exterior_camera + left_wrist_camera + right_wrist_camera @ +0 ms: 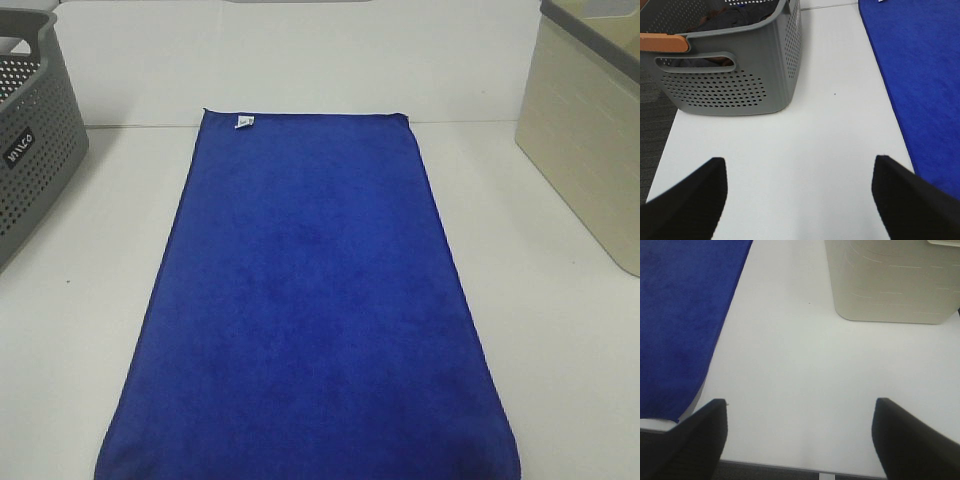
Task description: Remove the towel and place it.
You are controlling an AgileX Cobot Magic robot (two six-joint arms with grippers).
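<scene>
Exterior high: towel (315, 310) flat on table (560, 330); both arms' jaws wide apart, empty.

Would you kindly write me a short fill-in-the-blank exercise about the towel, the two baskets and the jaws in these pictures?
1. The towel lying flat on the table is ____ in colour.
2. The small white tag sits at the towel's ____ edge in the high view.
3. The grey basket has walls full of small ____, unlike the beige basket.
4. The jaws of both the left gripper and the right gripper stand ____ and hold nothing.

Missing words: blue; far; holes; open
</scene>
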